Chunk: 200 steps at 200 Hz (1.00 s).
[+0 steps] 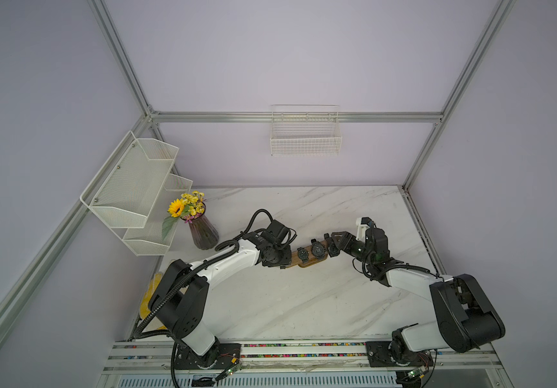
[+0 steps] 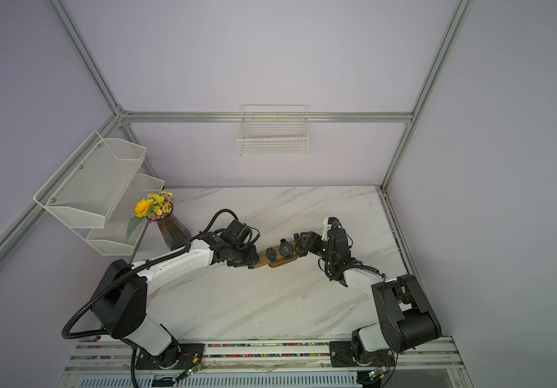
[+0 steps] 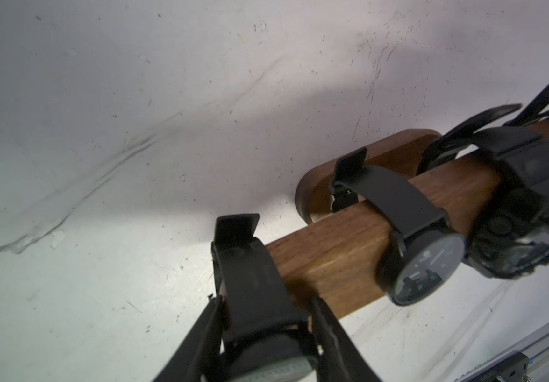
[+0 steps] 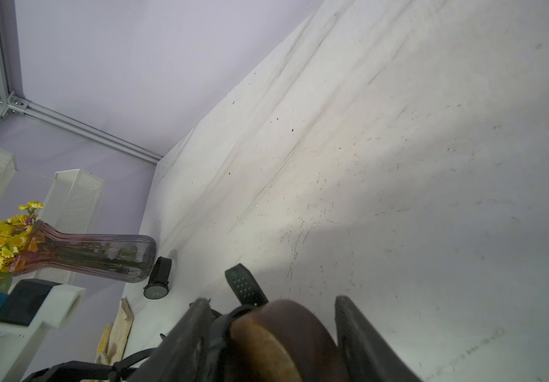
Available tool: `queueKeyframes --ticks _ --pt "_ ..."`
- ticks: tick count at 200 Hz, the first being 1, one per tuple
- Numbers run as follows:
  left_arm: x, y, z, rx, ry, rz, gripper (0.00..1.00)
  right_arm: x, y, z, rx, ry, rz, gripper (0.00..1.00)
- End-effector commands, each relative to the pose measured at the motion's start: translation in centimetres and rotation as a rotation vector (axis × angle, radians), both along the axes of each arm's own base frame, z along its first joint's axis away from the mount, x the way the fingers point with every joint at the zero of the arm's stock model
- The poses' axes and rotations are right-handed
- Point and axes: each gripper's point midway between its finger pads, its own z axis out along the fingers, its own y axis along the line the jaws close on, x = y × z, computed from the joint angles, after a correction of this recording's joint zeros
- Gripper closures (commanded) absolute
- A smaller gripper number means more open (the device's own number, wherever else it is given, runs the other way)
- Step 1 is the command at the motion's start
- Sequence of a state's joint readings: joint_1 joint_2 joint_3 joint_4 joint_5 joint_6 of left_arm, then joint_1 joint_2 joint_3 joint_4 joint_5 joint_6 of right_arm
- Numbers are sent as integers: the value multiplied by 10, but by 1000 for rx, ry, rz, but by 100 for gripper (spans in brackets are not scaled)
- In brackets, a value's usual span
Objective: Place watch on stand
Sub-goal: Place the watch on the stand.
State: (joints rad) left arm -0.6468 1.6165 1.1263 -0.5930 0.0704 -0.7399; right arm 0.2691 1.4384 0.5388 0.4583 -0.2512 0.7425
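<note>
Left tool (image 3: 266, 307) nearest the lens: fingers (image 3: 200, 334) clamped either side of the black watch (image 3: 253, 284), at the case where the strap starts. Watch sits at the free end of the bar of the stand (image 3: 332, 261); whether its loop is over the wood or only against it, cannot tell. Further along the bar: slim watch (image 3: 425, 264), then chunky watch (image 3: 524, 231), both seated. Right tool (image 4: 271, 302) at the opposite end, jaws apart astride the rounded tip, a gap on one side; likely there as a brace. Spare watch (image 4: 156, 281) lies on the table (image 4: 399, 165) by the vase (image 4: 94, 254).

Handling, my read: light. Case stiff, strap soft and rubbery, likely to drag on wood. Case flanks are the right hold; the strap alone would flop. Face may scratch. Stand looks tippable on its small oval base (image 3: 395, 148).
</note>
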Motion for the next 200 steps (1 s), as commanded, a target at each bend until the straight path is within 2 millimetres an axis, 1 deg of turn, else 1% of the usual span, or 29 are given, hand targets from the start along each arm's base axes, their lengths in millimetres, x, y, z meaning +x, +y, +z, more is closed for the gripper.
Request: queueKeyframes --ticks 1,23,78,98,125,149,179,200 --pt "13 -29 36 -133 -94 -43 57 -26 14 -33 26 130 28 48" --pt "13 -28 37 -135 -99 -36 56 -27 10 -35 47 147 -5 53" --pt "12 -31 41 -154 -101 -34 53 -36 3 -31 57 147 -51 54" --pt "10 -36 44 -164 -103 -44 53 -40 1 -37 52 166 -62 53" --pt "6 -42 46 -182 -100 -51 56 -42 -2 -43 40 186 -83 53" --pt "3 -38 44 -174 -102 -40 54 -42 -4 -45 44 193 -95 54" --pt "-1 -33 38 -161 -97 -34 50 -41 -6 -53 36 217 -109 56" --pt "-1 -30 40 -159 -107 -23 50 -43 -8 -56 24 227 -119 56"
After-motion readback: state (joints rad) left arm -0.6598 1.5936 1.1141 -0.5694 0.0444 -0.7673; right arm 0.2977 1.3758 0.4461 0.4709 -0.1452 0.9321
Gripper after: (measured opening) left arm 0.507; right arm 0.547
